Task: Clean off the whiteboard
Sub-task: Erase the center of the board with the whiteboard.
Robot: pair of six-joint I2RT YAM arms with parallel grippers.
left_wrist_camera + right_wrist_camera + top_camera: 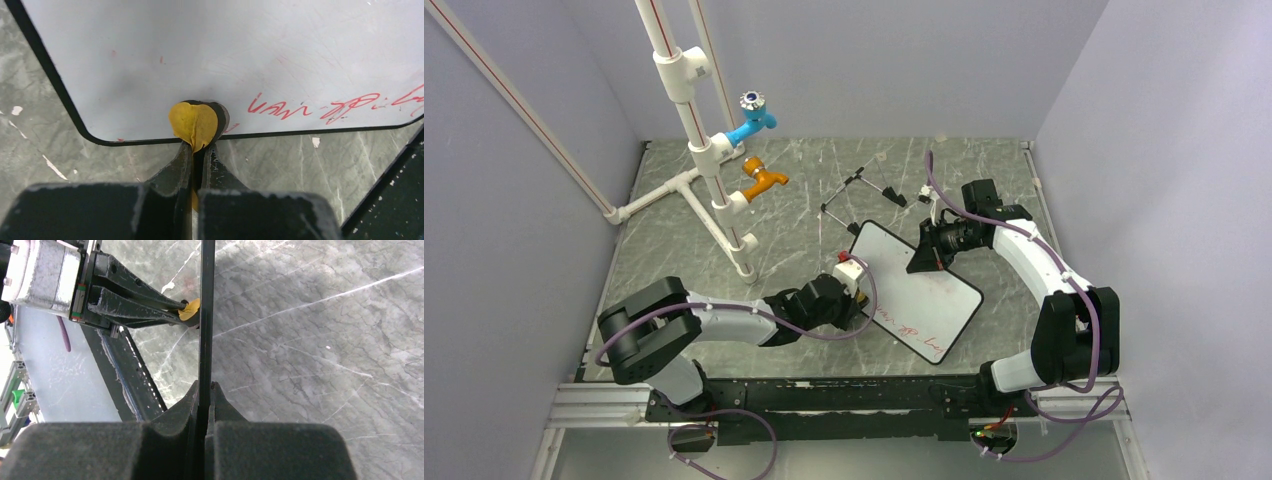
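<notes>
Where the counter (pixel 984 190) is seen from above, a white pipe frame (pixel 694 130) is found at the far left, with 1 blue tap (pixel 754 120) and 1 orange tap (pixel 764 180) mounted on it. Just right of the frame, the left arm is stretched across the counter toward the middle. The left pincer (pixel 197 145) is closed tight on a small yellow rounded piece with a dark underside, held at the whiteboard (pixel 225 60) close to its black frame, near a rounded corner. To the right of the piece, a line of red handwriting (pixel 285 107) is seen along the same edge; above it the white surface is marked only by faint smears and a few red specks.

From above, the whiteboard (pixel 924 300) is placed at the centre of the counter, turned at an angle, between the 2 arms. Behind it, apart from it, a black wire stand (pixel 892 192) is laid on the counter.

At the board's far right edge, the right pincer (pixel 205 387) is clamped on the thin black rim, which is seen edge-on between its 2 fingers. On this side the board is raised off the counter.
</notes>
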